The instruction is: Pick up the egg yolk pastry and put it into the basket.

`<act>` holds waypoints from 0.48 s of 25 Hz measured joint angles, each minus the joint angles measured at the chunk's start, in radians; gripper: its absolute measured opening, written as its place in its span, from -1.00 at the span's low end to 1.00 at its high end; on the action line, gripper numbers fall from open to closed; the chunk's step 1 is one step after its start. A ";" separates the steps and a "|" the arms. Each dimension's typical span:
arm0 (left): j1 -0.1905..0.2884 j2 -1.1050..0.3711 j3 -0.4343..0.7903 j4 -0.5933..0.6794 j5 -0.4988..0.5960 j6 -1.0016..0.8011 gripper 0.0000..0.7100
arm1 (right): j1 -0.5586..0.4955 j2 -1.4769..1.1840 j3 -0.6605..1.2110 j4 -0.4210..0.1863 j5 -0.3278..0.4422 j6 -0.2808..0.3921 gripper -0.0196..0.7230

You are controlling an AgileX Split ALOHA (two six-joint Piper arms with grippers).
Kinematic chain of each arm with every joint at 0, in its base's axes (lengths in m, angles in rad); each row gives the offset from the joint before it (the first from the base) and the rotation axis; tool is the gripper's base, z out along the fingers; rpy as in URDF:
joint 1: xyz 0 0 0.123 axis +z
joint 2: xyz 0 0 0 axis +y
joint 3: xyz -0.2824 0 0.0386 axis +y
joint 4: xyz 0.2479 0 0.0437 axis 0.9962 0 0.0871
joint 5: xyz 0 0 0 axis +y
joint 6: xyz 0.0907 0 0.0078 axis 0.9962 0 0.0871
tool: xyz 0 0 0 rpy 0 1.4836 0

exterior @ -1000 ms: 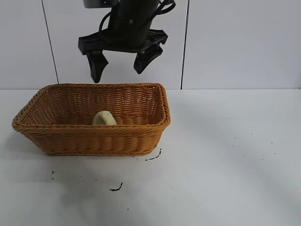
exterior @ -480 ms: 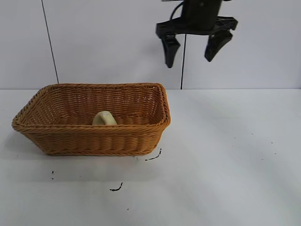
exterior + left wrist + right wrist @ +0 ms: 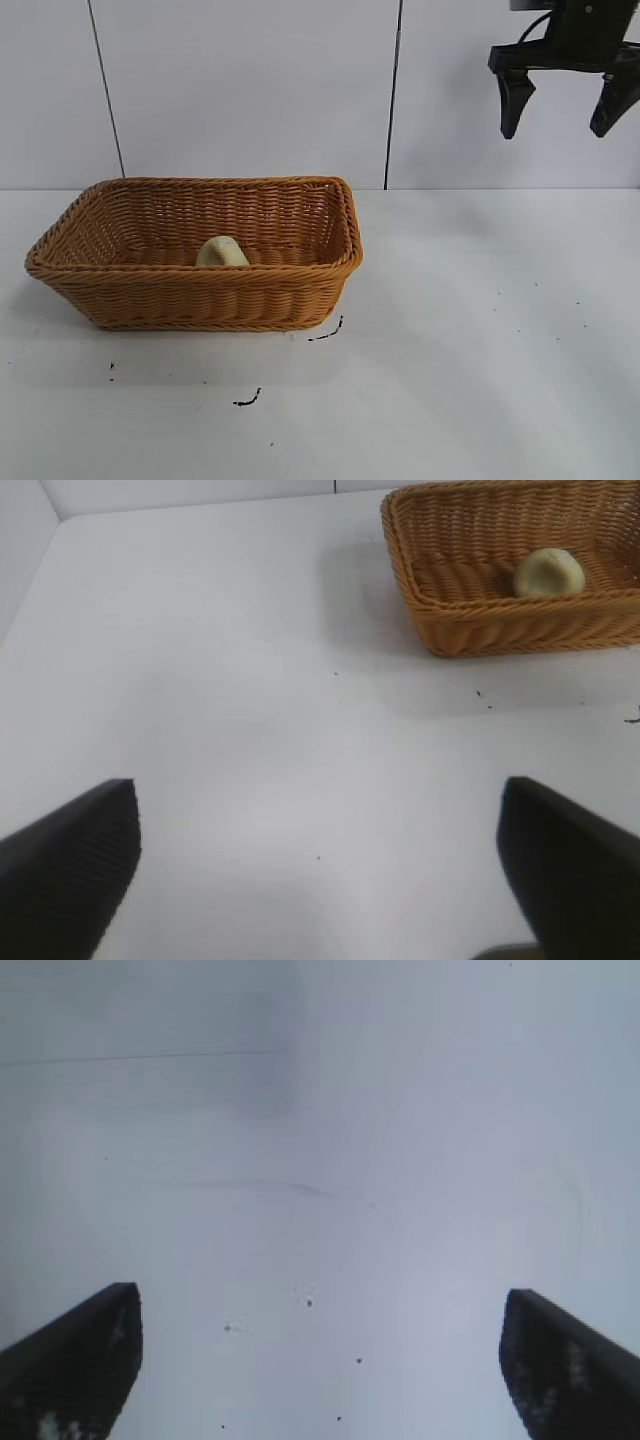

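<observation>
pale yellow-cream egg yolk pastry [image 3: 222, 251] lies inside orange-brown woven wicker basket [image 3: 200, 297]; right gripper [image 3: 564, 102], jaws wide and empty, hangs at two o'clock and should retreat clear of the rim; left gripper [image 3: 320, 865] is parked with its jaws spread.

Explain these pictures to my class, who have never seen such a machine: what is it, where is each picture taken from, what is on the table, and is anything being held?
It is a robot with two arms, each ending in a two-fingered gripper. One camera faces the table; there the right gripper hangs high at the right, open and empty. The other cameras sit on the wrists. The left gripper is open and empty too, above the white table. On the table stands a wicker basket with the egg yolk pastry inside.
</observation>
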 joint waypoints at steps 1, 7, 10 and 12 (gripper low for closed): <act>0.000 0.000 0.000 0.000 0.000 0.000 0.96 | -0.005 0.000 0.000 0.002 0.001 0.000 0.92; 0.000 0.000 0.000 0.000 0.000 0.000 0.96 | -0.013 0.000 0.000 0.047 0.002 0.000 0.92; 0.000 0.000 0.000 0.000 0.000 0.000 0.96 | -0.013 -0.006 0.001 0.088 0.003 -0.002 0.92; 0.000 0.000 0.000 0.000 0.000 0.000 0.96 | -0.013 -0.025 0.023 0.101 0.002 -0.012 0.93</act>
